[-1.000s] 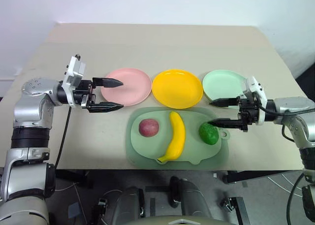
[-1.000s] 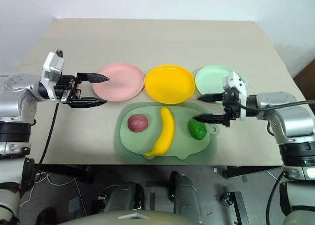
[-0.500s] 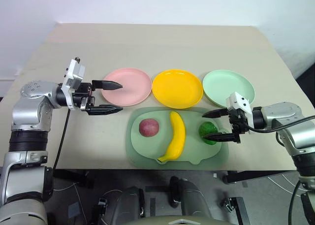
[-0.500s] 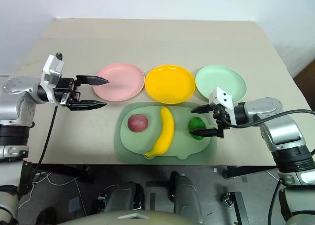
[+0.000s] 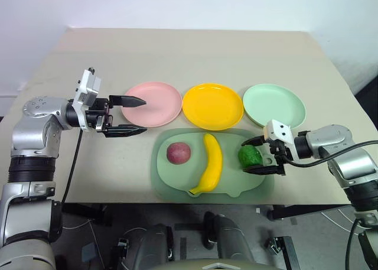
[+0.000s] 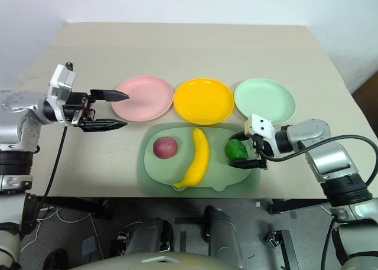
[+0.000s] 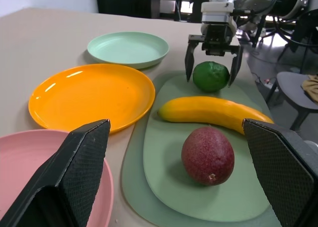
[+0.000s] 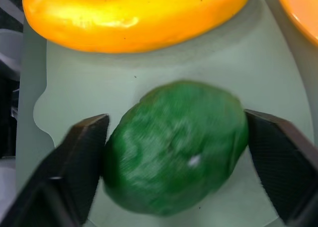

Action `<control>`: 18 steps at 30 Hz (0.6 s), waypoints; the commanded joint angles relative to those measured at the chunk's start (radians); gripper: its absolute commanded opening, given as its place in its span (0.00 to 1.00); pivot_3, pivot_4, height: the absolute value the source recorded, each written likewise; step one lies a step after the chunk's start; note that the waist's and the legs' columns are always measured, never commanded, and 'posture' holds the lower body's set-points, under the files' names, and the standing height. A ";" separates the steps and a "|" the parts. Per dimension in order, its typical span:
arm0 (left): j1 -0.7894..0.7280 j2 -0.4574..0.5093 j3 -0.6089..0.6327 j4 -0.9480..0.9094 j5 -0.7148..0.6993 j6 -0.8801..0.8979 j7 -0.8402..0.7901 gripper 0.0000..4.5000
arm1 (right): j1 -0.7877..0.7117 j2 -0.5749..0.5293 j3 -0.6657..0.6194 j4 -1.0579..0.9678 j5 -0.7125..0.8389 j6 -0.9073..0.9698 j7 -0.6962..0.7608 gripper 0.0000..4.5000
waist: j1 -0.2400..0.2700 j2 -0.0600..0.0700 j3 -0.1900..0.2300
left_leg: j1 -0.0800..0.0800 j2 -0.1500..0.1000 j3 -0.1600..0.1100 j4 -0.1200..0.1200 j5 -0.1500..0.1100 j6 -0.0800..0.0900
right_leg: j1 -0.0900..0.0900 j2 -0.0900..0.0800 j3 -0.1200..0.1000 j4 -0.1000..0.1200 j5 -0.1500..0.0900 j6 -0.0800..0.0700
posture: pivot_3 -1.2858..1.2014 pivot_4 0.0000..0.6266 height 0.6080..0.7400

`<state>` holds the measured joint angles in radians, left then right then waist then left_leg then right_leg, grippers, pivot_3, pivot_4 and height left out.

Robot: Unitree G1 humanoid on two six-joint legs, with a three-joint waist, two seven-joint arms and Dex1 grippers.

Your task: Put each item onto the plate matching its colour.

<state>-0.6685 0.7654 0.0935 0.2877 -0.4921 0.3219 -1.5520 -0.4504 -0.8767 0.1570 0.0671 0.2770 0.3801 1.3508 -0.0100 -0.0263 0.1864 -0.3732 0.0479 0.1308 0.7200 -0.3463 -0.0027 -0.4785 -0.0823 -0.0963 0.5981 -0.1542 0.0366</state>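
A dark-green fruit (image 5: 250, 156) lies at the right end of the tray, and my right gripper (image 5: 248, 157) is closing on it, one finger (image 8: 87, 152) at each side. The fruit still rests on the tray. Next to it lie the yellow banana (image 5: 211, 163) and the dark-red fruit (image 5: 178, 153). Behind the tray stand the pink plate (image 5: 162, 107), the yellow plate (image 5: 212, 106) and the mint-green plate (image 5: 274, 104), all bare. My left gripper (image 5: 144, 115) hovers open at the pink plate's left edge with nothing in it.
The fruit lies in a dull-green pig-shaped tray (image 5: 177, 186) near the table's front edge. The beige table (image 5: 189, 51) stretches back beyond the plates. A white wall stands behind it.
My right gripper has dropped and moved left from beside the mint-green plate onto the tray, and its fingers are still open around the green fruit. The left arm has not moved.
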 commanded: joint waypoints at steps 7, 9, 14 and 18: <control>0.001 0.009 0.023 -0.046 -0.028 0.004 0.011 1.00 | -0.116 0.071 -0.120 -0.011 0.137 0.114 -0.048 0.70 | -0.001 0.000 0.000 | 0.000 0.000 0.000 0.000 0.000 0.000 | 0.000 0.000 0.000 0.000 0.000 0.000 | 0.52 0.24 0.72; 0.006 0.007 0.025 -0.054 -0.031 0.006 0.014 1.00 | -0.174 0.109 -0.169 0.018 0.173 0.137 -0.097 0.70 | -0.003 0.000 0.000 | 0.000 0.000 0.000 0.000 0.000 0.000 | 0.000 0.000 0.000 0.000 0.000 0.000 | 0.52 0.24 0.72; 0.009 0.006 0.025 -0.066 -0.035 0.007 0.017 1.00 | -0.316 0.174 -0.159 0.255 -0.015 -0.021 -0.345 0.70 | 0.002 0.000 0.000 | 0.000 0.000 0.000 0.000 0.000 0.000 | 0.000 0.000 0.000 0.000 0.000 0.000 | 0.52 0.24 0.72; 0.013 0.008 0.024 -0.073 -0.039 0.009 0.022 1.00 | -0.405 0.181 -0.093 0.464 -0.196 -0.176 -0.509 0.70 | -0.001 0.000 0.000 | -0.001 0.000 0.000 0.000 0.000 0.000 | 0.000 0.000 0.000 0.000 0.000 0.000 | 0.52 0.24 0.72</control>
<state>-0.6541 0.7642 0.0970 0.2505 -0.5120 0.3275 -1.5339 -0.8132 -0.6900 0.0617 0.4825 0.1467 0.2729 0.9041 -0.0108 -0.0261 0.1865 -0.3741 0.0475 0.1311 0.7195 -0.3461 -0.0031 -0.4790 -0.0827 -0.0962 0.5982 -0.1542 0.0366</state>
